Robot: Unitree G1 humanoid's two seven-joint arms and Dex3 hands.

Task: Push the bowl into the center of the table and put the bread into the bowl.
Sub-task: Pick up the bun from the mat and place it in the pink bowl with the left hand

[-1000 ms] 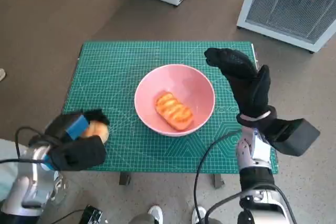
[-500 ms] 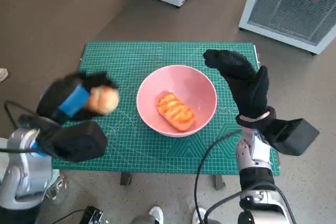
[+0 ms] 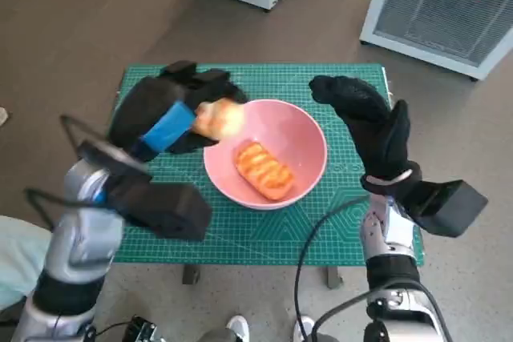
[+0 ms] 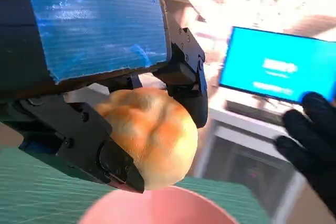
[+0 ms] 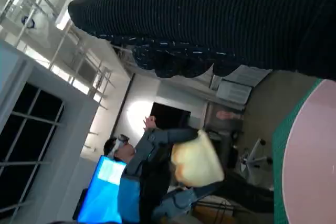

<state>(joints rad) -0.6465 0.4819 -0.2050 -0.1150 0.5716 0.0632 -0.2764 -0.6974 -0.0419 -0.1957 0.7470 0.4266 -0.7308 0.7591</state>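
Observation:
The pink bowl [image 3: 298, 135] stands near the middle of the green mat [image 3: 160, 94] with a long orange bread roll [image 3: 264, 169] inside it. My left hand [image 3: 164, 114] holds a round golden bun [image 3: 219, 118] over the bowl's left rim; the left wrist view shows the bun [image 4: 147, 135] gripped between the black fingers [image 4: 105, 150] above the pink rim [image 4: 152, 208]. My right hand [image 3: 369, 122] hovers just right of the bowl, fingers spread and holding nothing. In the right wrist view the bun [image 5: 197, 158] and the bowl's edge [image 5: 310, 150] show.
Two white appliances [image 3: 437, 6] stand on the floor beyond the table's far edge. A person [image 5: 139, 150] sits by a blue screen [image 5: 107, 187] in the right wrist view. Green mat lies bare around the bowl.
My left hand has carried the bun from the table's front left corner up and right to the bowl's left rim. The right hand and the bowl have stayed put.

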